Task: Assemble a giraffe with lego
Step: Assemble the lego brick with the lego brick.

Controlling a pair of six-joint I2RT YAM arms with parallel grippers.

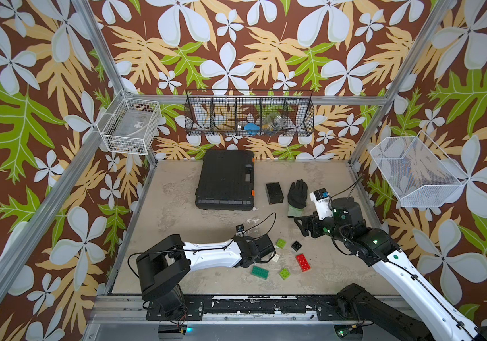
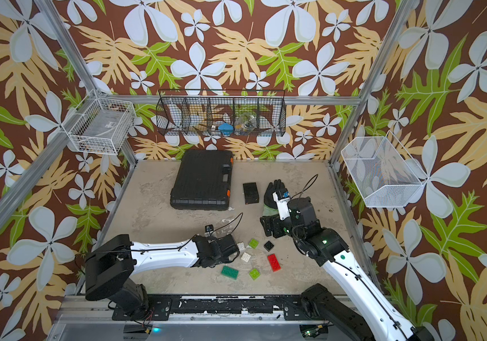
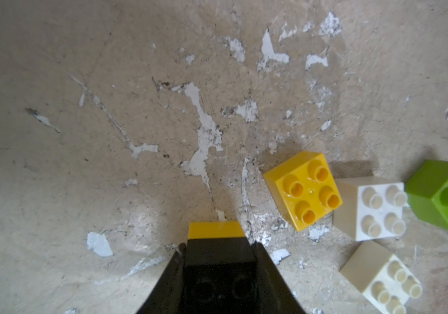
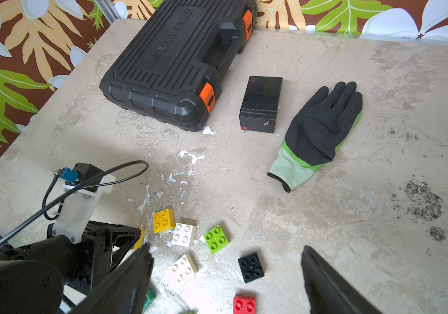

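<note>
Black-on-yellow joined plastic brick pair (image 3: pixel 216 230): left wrist view, sat clamped in closed left end effector (image 3: pixel 220 246).
Black square studded brick (image 1: pixel 296 245): both top views, lay on counter (image 1: pixel 192 218) nearer right end effector (image 1: pixel 300 224).
Right end effector (image 4: pixel 225 250): right wrist view, gaped empty, that brick (image 4: pixel 250 267) ahead between its jaws.
</note>
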